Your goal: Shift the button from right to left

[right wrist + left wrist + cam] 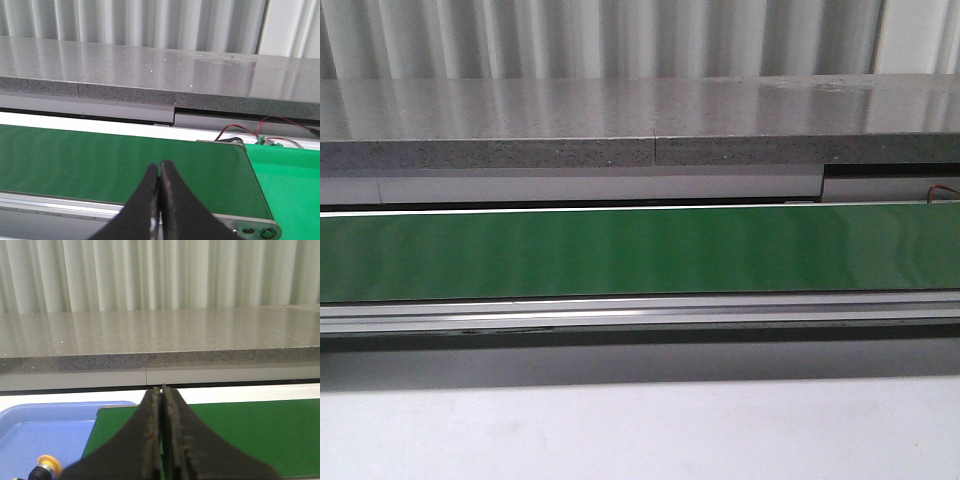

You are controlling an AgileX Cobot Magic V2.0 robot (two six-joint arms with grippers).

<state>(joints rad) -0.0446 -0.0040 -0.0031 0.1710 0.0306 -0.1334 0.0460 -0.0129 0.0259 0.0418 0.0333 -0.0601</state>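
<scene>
A button (46, 466) with a yellow-orange cap and black collar lies in a blue tray (45, 425) off the left end of the green belt (640, 252); only part of it shows, at the edge of the left wrist view. My left gripper (160, 388) is shut and empty, over the belt's left end (240, 435), apart from the button. My right gripper (160, 164) is shut and empty, over the belt's near edge close to its right end (125, 162). Neither gripper nor the button shows in the front view.
A grey speckled counter (640, 120) runs behind the belt, with a white corrugated wall beyond. A metal rail (640, 312) borders the belt's near side. A bright green tray (287, 182) lies past the belt's right end, with red and black wires (245, 132) behind it.
</scene>
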